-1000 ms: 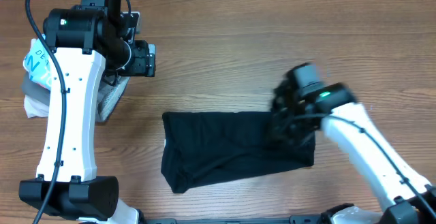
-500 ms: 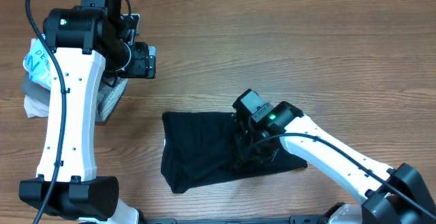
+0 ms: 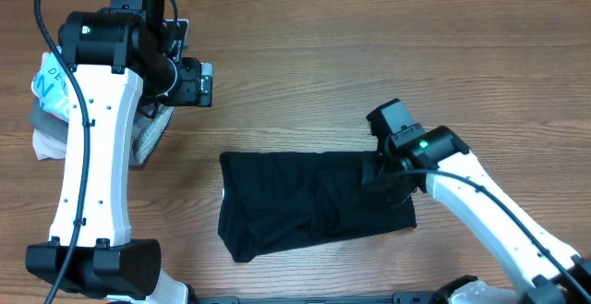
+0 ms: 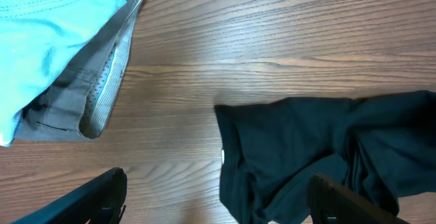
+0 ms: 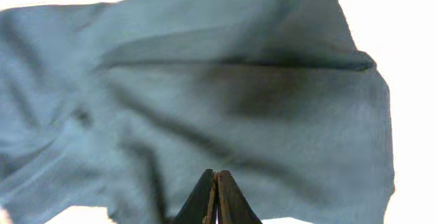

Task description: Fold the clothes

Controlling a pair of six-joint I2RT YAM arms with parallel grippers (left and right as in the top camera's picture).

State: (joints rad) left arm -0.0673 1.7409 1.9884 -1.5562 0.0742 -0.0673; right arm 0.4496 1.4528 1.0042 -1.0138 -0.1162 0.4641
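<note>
Count, left to right: one garment pile, two arms, one black T-shirt.

Pile, at the left edge of the tabletop (image 3: pixel 323 45): you can count three pieces. These are one light blue shirt (image 3: pixel 44 80) with white lettering on top, one grey garment (image 3: pixel 150 133) under it, and one white garment (image 3: pixel 42 143) at the near side. The left arm's white link crosses above the pile in the overhead view.

The left gripper (image 4: pixel 218 180) hangs above bare wood, just right of the pile. Its jaws are spread wide with nothing between them.

A strip of bare wood separates the pile from the shirt, so the two lie well apart.

The black T-shirt (image 3: pixel 305 202) lies flat, centre to right, towards the near side of the tabletop. It is folded into a band with its long axis running left to right. The far edge is fairly straight. The left edge carries a small white tag (image 3: pixel 224 193). The near left corner sags towards the front, and there are wrinkles across the middle.

The right gripper (image 3: pixel 383 170) sits over the shirt's right end with its jaws clenched tip to tip. You cannot tell whether any cloth is pinched.

Open room: a wide stretch of bare wood lies beyond the shirt's far edge, and more to its right.
</note>
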